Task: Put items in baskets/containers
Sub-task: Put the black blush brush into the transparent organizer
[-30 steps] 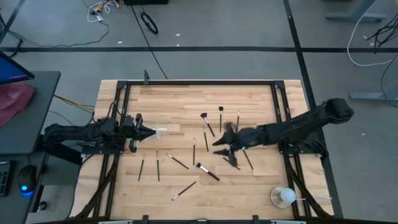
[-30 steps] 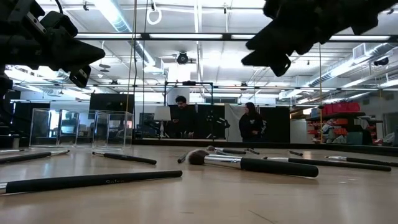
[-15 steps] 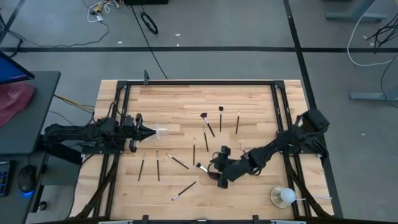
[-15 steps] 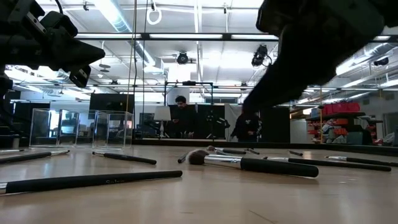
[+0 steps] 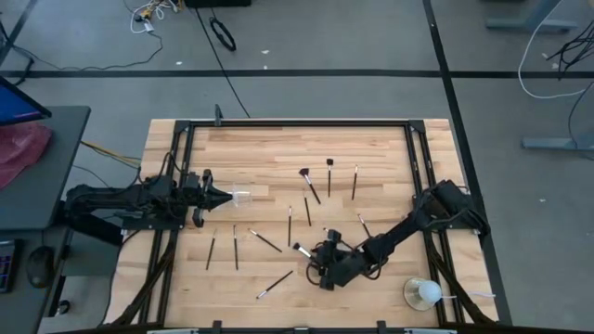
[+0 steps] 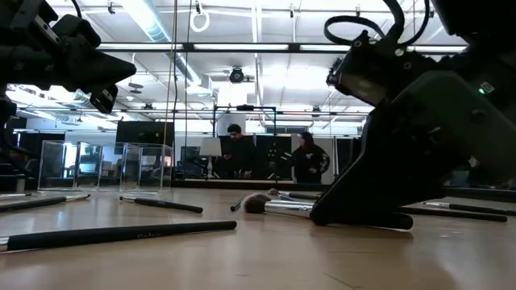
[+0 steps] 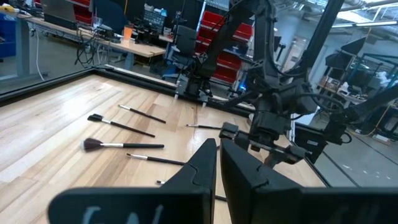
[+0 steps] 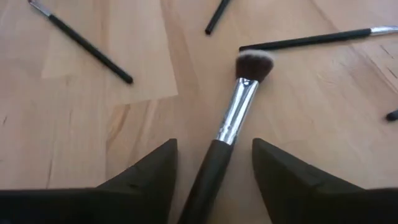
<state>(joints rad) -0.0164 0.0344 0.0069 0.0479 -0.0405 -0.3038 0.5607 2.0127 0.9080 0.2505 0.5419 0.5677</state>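
The right pincer point(image 5: 322, 266) is down at the front middle of the wooden bench point(image 5: 269, 153), its two fingers point(image 8: 144, 174) spread apart with a thick brush point(image 8: 233, 118) lying between them. That brush has a dark handle, a silver ferrule and a brownish tuft, and it rests flat on the wood; the fingers straddle the handle with a gap on each side (nothing is gripped). In the low view the pincer's dark body reaches down to the bench surface right at this brush point(image 6: 274, 207).

The other brushes lie scattered across the middle of the bench: three near the centre toward the back point(image 5: 329, 174), several thin ones further forward on the left point(image 5: 235, 247), and one lying at a slant near the front edge point(image 5: 275, 283).

The left pincer point(image 5: 221, 196) hovers at the left side of the bench, its fingers point(image 7: 202, 165) drawn nearly together with only a thin slit between them, holding nothing. The clear plastic cup point(image 5: 240, 197) sits just beyond its tips.

A white ball-like object point(image 5: 421, 293) rests near the front right corner. Two people point(image 6: 235, 151) stand in the room beyond.
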